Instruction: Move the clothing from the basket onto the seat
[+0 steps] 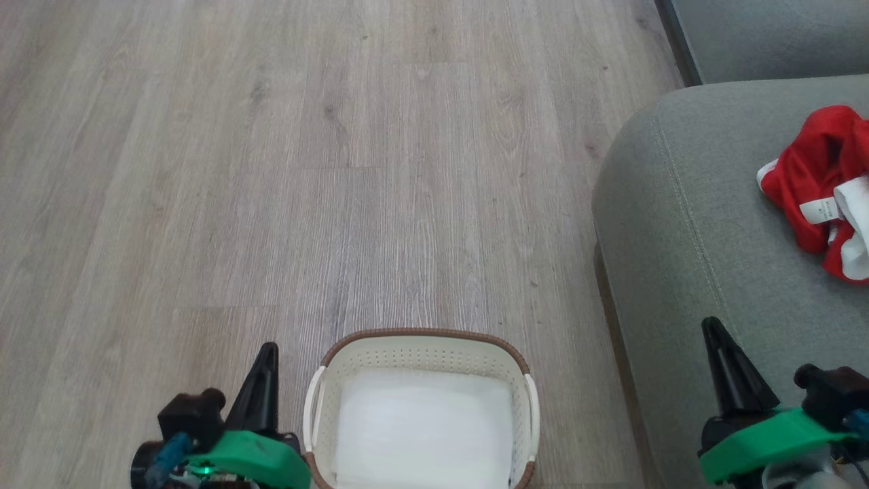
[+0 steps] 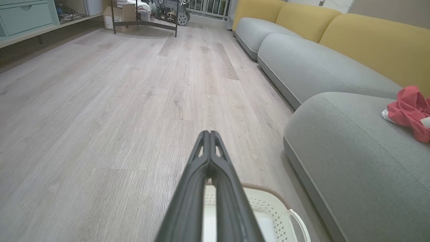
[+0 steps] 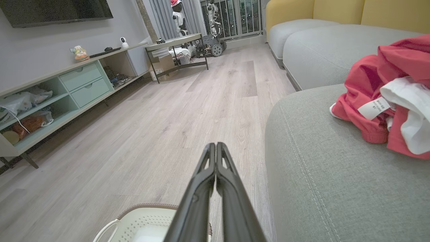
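clothing point(image 1: 818, 176), bright red with white panels and a small white label, lies crumpled on the grey-green seat point(image 1: 699, 258) at 3 o'clock in the head view. the cream basket point(image 1: 421, 337) sits on the wood floor point(image 1: 271, 170) at 6 o'clock, with a flat white sheet point(image 1: 424, 428) inside. the left tool point(image 1: 269, 350), at 7 o'clock just beside the basket, is closed and empty. the right tool point(image 1: 710, 324), at 5 o'clock against the seat, is closed and empty too.
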Controlling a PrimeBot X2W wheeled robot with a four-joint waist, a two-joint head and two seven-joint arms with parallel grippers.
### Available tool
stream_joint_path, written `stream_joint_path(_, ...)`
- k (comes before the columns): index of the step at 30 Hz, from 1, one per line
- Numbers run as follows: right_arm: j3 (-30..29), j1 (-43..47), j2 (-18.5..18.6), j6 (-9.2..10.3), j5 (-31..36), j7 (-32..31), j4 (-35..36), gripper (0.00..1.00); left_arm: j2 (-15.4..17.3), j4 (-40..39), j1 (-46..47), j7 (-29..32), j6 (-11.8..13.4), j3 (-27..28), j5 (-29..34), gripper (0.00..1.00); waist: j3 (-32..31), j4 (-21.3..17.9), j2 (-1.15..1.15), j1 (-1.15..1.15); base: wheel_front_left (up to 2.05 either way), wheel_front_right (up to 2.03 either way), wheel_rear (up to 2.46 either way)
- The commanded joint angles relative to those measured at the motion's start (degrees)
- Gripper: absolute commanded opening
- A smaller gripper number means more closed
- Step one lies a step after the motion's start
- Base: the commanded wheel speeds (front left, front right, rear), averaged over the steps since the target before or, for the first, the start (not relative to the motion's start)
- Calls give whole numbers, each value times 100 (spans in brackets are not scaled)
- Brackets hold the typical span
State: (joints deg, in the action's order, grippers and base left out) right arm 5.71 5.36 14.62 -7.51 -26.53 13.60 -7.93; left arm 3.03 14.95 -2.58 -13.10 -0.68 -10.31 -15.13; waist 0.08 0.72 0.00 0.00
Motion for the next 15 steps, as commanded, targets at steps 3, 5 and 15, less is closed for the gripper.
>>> stream_joint_path(3, -104, -222, 27, 0, -223, -58, 148, 0, 2, -191, 248, 47, -37, 109, -236, 0, 0, -1, 0, 0, 0, 0, 0)
stream_joint_path(5, -118, -239, 11, 0, -338, -87, 134, 0, 2, -189, 259, 79, -48, 136, -366, 0, 0, -3, 0, 0, 0, 0, 0)
stream_joint_path(15, -188, -319, -74, 0, -910, -235, 68, 0, 4, -180, 314, 243, -104, 269, -1015, 0, 1, -9, 0, 0, 0, 0, 0)
